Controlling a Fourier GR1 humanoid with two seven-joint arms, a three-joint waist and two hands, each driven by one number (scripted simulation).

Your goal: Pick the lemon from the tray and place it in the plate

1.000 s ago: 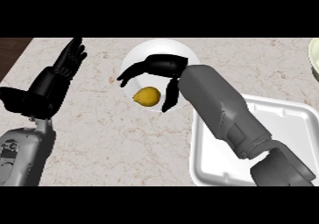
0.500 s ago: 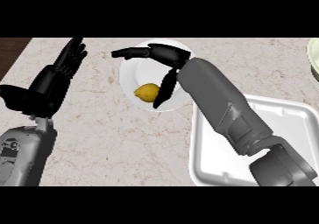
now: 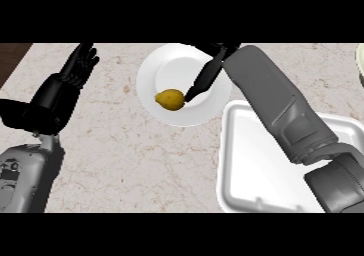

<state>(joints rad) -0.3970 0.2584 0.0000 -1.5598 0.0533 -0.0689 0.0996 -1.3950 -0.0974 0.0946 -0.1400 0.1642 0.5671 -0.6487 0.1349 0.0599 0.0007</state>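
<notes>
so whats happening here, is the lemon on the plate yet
Yes. The lemon lies on the white plate, off the white tray. The right hand reaches over the plate with straight fingers, a fingertip at the lemon's side. The left hand rests open at the view's left, fingers up.
</notes>
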